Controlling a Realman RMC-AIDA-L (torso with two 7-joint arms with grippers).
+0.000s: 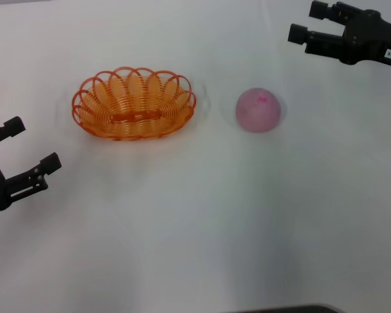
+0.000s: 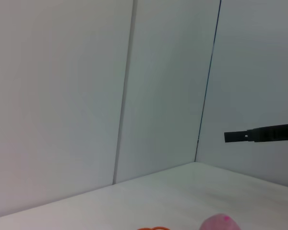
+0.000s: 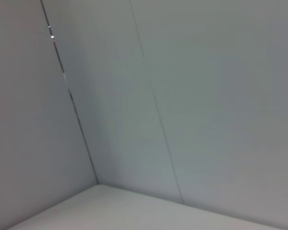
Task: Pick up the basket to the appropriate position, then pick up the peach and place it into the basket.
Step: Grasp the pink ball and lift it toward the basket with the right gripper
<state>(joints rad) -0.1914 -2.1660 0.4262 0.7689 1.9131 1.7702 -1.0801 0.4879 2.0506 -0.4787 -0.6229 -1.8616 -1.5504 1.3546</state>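
I see the basket (image 1: 134,104) left-centre on the tabletop (image 1: 195,222), peach (image 1: 258,109) to its right. Both hands, left (image 1: 21,151) and right (image 1: 305,21), are apart and empty. A rim grab could tip the basket; a nudge could roll the peach.

basket (image 1: 133,104) left of peach (image 1: 259,110), apart | both on table (image 1: 195,235)
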